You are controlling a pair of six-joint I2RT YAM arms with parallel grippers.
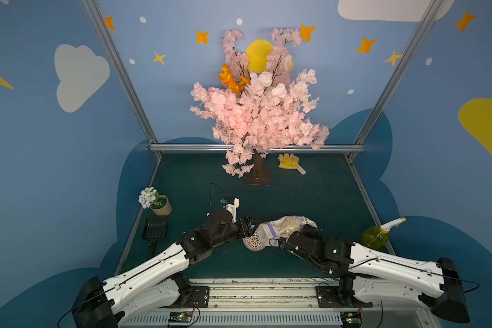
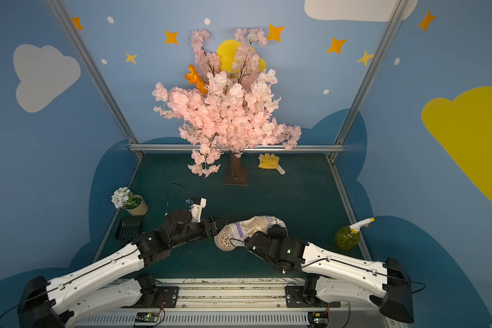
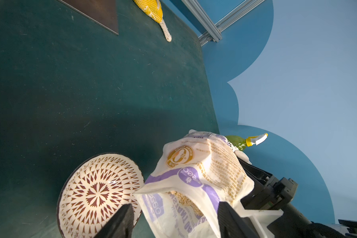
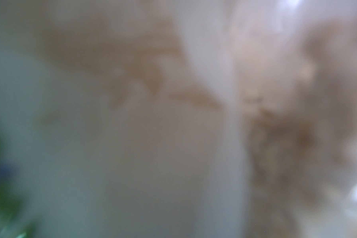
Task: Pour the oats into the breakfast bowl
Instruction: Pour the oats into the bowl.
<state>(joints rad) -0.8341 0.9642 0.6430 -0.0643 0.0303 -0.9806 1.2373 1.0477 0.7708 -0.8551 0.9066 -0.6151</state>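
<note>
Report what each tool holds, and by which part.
Right tool grips the oats bag near its end away from the breakfast bowl. Left tool stands open astride the bowl-side end, gripping nothing.

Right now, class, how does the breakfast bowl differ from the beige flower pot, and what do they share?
The breakfast bowl bears a brown lattice pattern; the flower pot is plain beige.
The bowl looks empty; the pot holds white flowers.
The bowl is mid-table by the oats bag; the pot stands at the table's left edge.
Shared: both are round, open-topped containers.
</note>
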